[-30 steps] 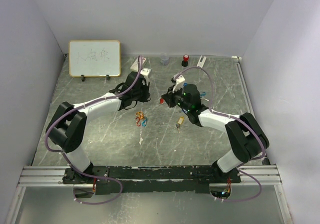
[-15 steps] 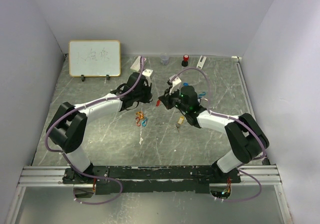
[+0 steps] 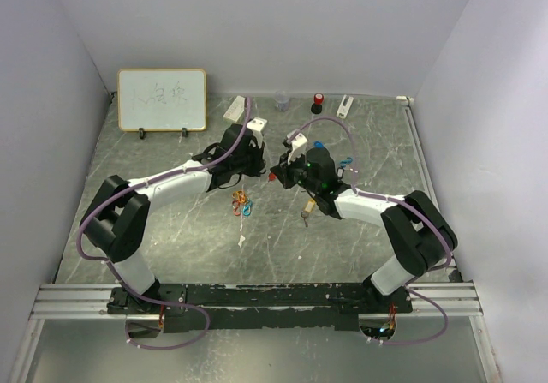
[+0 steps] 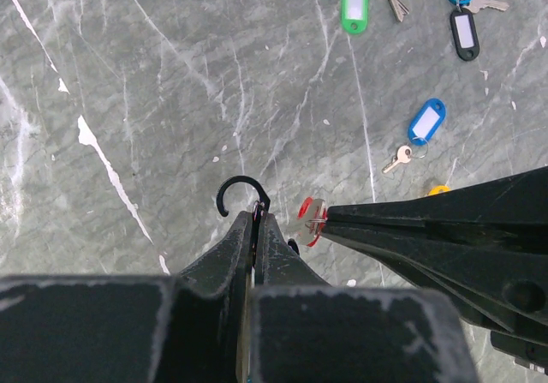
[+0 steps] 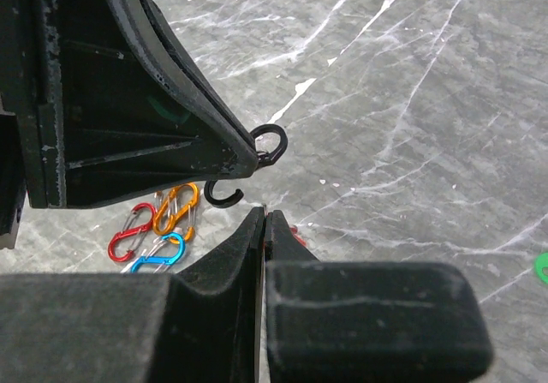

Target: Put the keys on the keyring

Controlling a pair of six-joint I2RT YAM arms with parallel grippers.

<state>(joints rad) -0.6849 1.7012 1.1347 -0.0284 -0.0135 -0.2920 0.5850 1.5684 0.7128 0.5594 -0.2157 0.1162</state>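
Your left gripper point(image 4: 257, 218) is pressed together on the black keyring point(image 4: 241, 194), an open hook that sticks out past its tips above the desk point(image 4: 128, 74). Your right gripper point(image 5: 263, 222) is also pressed together, pinching the red key point(image 4: 308, 220). It may be gripping the tag or the small ring; the view is too tight to say which. That key hangs just right of the keyring, close beside it, and looks not yet hooked on. Beyond the keyring, off to its right, the other keys lie on the desk: the blue key point(image 4: 425, 122) nearest, the green key point(image 4: 353, 4) and black-tagged key point(image 4: 465, 32) farther out. Carabiners point(image 5: 158, 229) lie on the desk below the keyring, towards the arm bases.
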